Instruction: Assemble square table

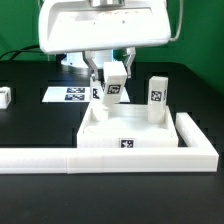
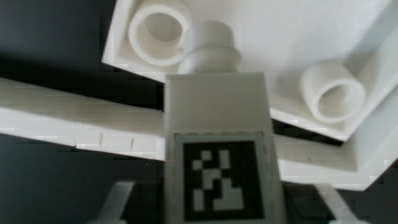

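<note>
We have the jaws closed on one leg block (image 1: 112, 85), gripped by its sides with its tag facing outward. It hangs upright above the slab (image 1: 108, 132), over the slab's near side as the exterior view shows it. The slab itself lies flat on the bench (image 1: 30, 125), tucked into the inside corner of the L-shaped rail (image 1: 60, 158). A second leg block (image 1: 157, 95) stands upright on the slab, near its far corner toward the exterior view's right. We cannot tell whether that one is fully seated.

In the wrist view, the held leg's peg (image 2: 214, 42) points at the slab but sits between two open sockets. It is closer to one socket (image 2: 160, 30) than to the other socket (image 2: 338, 90), and it is inside neither. We judge the step in hand to be bringing this peg over the nearer socket and seating it.

To do it well, we should first slide sideways until the peg is centred over the socket's round mouth, and only then come down. We should keep the leg square to the slab, since a tilted peg would catch on the socket's rim and push the slab. The rail should brace the slab against a push toward it but not away from it, so any sideways correction is best made in the air. The descent should be slow, and we should keep the grip until the peg is well in. The second leg stands well apart from the jaws' path.
</note>
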`<state>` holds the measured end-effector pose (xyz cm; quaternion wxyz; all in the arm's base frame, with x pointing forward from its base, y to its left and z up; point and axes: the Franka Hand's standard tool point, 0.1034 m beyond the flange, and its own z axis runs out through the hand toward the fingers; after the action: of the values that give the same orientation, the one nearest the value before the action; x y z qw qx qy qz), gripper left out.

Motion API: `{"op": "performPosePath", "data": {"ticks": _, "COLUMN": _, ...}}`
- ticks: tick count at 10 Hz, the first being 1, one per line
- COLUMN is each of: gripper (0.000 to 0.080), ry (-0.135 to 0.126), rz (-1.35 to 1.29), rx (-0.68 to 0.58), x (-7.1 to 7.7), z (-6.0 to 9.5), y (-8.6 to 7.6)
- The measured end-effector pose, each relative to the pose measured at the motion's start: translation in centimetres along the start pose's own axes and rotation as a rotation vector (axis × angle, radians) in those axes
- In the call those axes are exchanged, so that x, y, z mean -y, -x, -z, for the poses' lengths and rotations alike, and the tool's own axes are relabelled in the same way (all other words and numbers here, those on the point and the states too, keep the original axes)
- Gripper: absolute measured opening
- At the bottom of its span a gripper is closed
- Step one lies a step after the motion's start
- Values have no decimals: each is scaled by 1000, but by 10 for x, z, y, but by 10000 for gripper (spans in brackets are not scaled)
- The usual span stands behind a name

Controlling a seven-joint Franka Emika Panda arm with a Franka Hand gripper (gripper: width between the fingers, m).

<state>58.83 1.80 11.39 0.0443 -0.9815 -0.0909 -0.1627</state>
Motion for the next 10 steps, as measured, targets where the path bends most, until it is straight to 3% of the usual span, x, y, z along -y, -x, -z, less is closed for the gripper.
{"op": "performPosePath", "data": {"ticks": 1, "gripper": 290, "ry": -35, "rz": -66, "rx": 22, "x": 14, "z": -3, "y": -3}}
{"op": "performPosePath", "data": {"ticks": 4, "gripper": 290, "ry": -50, "rz": -147, "rx": 4, "x": 43, "z": -14, "y": -11}}
{"op": "performPosePath", "data": {"ticks": 5, "gripper": 290, "ry": -50, "rz": -157, "rx": 0, "x": 49, "z": -14, "y": -13}}
{"op": "performPosePath", "data": {"ticks": 7, "gripper": 290, "ry": -48, "rz": -164, "rx": 2, "x": 44, "z": -14, "y": -11}}
{"op": "performPosePath", "data": {"ticks": 9, "gripper": 290, "ry": -28, "rz": -169, "rx": -30, "x": 40, "z": -14, "y": -13}}
{"op": "performPosePath", "data": {"ticks": 10, "gripper": 290, "ry": 23, "rz": -172, "rx": -126, "x": 33, "z": -9, "y": -19}}
